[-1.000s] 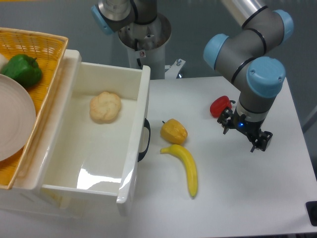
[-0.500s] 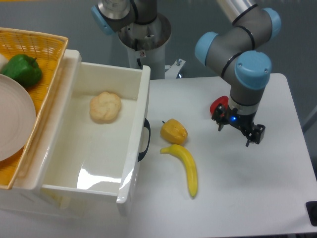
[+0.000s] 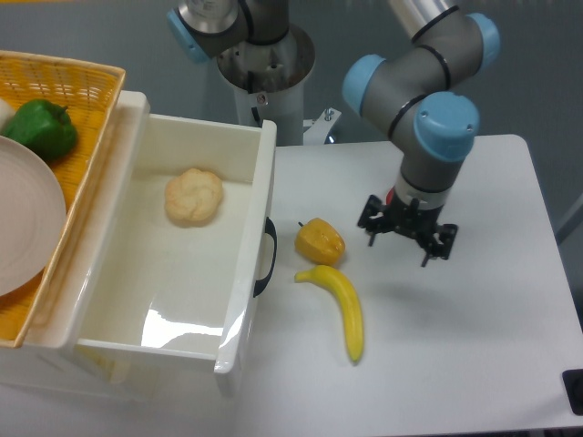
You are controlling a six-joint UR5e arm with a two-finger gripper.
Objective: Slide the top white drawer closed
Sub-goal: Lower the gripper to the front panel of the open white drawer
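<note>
honestly the top white drawer (image 3: 173,264) is wide open, pulled far out over the counter (image 3: 455,346), with a bread roll (image 3: 193,196) inside and its black handle (image 3: 268,258) facing right. my pincer (image 3: 407,233) hangs spread and empty, well off to the right. the banana (image 3: 342,305) and yellow pepper (image 3: 320,240) lie between us, so a low sweep could shove them. push off-centre and i reckon the drawer jams.

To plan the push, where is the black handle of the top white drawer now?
The black handle sits on the open top white drawer's front, facing right, just left of the yellow pepper and banana.
</note>
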